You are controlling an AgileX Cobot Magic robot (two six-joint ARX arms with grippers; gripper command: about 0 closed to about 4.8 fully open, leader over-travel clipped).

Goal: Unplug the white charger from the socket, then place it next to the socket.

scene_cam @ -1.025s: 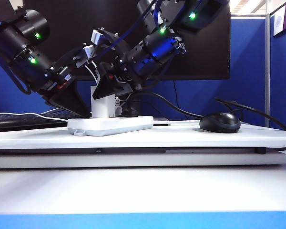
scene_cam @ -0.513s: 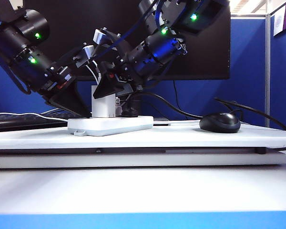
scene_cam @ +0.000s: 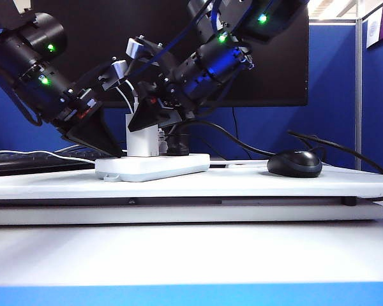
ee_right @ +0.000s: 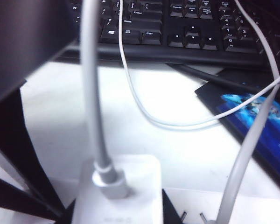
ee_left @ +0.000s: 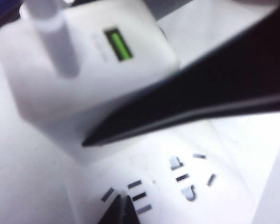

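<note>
The white charger (scene_cam: pixel 142 137) stands upright in the socket (scene_cam: pixel 172 164), a long white power strip on the white board. My right gripper (scene_cam: pixel 145 122) comes down from the upper right and is shut on the charger, one dark finger (ee_right: pixel 170 210) on each side of the charger (ee_right: pixel 116 196). My left gripper (scene_cam: pixel 115 152) is shut, with its tips (ee_left: pixel 123 207) pressed on the socket (ee_left: pixel 186 186) beside the charger (ee_left: pixel 84 70). A right-gripper finger (ee_left: pixel 200 98) crosses the left wrist view. A thin white cable (ee_right: pixel 95 116) leaves the charger's top.
A black plug (scene_cam: pixel 177 145) sits in the socket to the right of the charger. A black mouse (scene_cam: pixel 295 164) lies on the board at right. Behind are a dark monitor (scene_cam: pixel 274 64), a keyboard (ee_right: pixel 177 23) and a blue pad (ee_right: pixel 256 116). Loose white cables (ee_right: pixel 144 107) loop nearby.
The socket, the charger and my right gripper have shifted slightly to the right together. The left arm has stayed put.
</note>
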